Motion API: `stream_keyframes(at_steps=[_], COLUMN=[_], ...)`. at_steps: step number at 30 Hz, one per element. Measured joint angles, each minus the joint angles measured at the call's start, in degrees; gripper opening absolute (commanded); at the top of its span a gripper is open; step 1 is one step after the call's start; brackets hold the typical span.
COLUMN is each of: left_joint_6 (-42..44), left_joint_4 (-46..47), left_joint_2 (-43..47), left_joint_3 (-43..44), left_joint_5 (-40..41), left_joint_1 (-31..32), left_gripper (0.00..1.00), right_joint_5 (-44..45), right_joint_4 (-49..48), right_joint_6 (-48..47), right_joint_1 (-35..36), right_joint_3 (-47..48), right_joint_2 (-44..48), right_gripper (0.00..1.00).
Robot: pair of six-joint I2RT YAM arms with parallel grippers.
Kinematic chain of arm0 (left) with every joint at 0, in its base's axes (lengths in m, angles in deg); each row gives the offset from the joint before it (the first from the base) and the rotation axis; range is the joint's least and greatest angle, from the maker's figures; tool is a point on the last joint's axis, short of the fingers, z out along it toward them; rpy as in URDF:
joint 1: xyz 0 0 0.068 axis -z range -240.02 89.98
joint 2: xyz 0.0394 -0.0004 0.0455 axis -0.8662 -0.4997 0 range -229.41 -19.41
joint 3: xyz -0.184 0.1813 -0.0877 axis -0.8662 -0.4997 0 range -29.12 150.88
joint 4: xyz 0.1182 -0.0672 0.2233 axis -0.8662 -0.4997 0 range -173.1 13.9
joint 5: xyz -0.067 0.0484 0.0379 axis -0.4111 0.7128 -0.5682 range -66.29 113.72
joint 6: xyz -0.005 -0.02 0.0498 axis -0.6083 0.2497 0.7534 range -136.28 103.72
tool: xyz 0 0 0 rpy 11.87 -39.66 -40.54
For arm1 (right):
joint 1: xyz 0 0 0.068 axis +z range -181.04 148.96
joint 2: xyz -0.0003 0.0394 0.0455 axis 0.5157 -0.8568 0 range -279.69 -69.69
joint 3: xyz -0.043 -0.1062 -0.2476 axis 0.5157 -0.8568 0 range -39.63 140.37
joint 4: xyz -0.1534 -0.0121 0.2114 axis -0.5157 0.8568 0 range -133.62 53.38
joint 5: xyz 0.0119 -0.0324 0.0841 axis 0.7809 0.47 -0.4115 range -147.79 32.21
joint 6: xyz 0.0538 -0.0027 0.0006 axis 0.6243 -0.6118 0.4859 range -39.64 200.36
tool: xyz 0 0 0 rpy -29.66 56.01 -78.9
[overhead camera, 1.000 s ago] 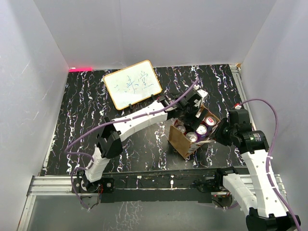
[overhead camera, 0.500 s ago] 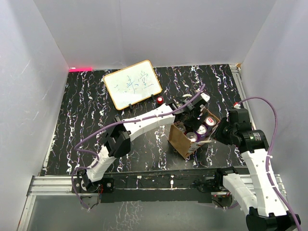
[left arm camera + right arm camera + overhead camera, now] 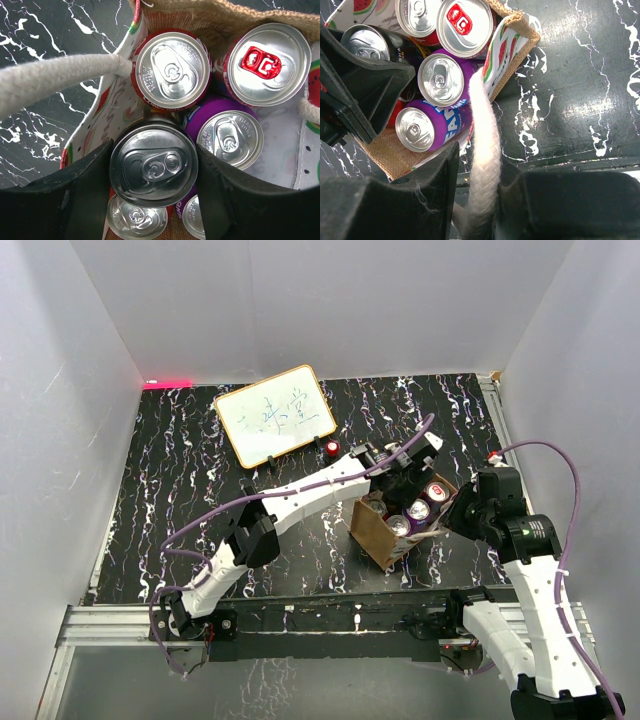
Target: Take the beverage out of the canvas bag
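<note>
The canvas bag (image 3: 374,536) stands right of centre, brown outside with a watermelon-print lining (image 3: 112,107), and is packed with upright cans. My left gripper (image 3: 154,172) reaches down into it, its black fingers (image 3: 80,190) pressed on both sides of a beverage can with a dark silver top (image 3: 150,150). Around that can stand a red can (image 3: 172,67), a red-tabbed can (image 3: 265,62) and a purple can (image 3: 227,135). My right gripper (image 3: 480,165) is shut on the bag's white cord handle (image 3: 485,125) at the bag's right side (image 3: 455,515).
A whiteboard (image 3: 275,415) with writing lies at the back left of the black marbled table. A small red object (image 3: 332,449) sits just behind the left arm. White walls enclose the table, and a metal rail (image 3: 300,615) runs along the near edge.
My left gripper has moved lower into the bag and its fingers have closed in onto the dark-topped can. The right gripper has stayed on the handle.
</note>
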State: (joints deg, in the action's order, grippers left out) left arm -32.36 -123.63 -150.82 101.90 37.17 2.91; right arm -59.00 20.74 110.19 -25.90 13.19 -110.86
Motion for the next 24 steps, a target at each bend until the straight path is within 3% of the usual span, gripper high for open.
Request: stream_keyframes(at_steps=[12,24], left_joint_6=[-0.98,-2.56], left_joint_4=[-4.98,-6.51], left_joint_2=[-0.76,4.85], left_joint_3=[4.33,2.91], left_joint_5=[0.22,-0.28], left_joint_1=[0.04,0.09], left_gripper=[0.00,0.00], right_joint_5=[-0.07,-0.24], right_joint_4=[-0.11,-0.17], right_joint_6=[0.02,0.02], right_joint_1=[0.00,0.00], right_joint_3=[-0.04,-0.13], right_joint_2=[0.59,0.57], right_gripper=[0.26,0.26])
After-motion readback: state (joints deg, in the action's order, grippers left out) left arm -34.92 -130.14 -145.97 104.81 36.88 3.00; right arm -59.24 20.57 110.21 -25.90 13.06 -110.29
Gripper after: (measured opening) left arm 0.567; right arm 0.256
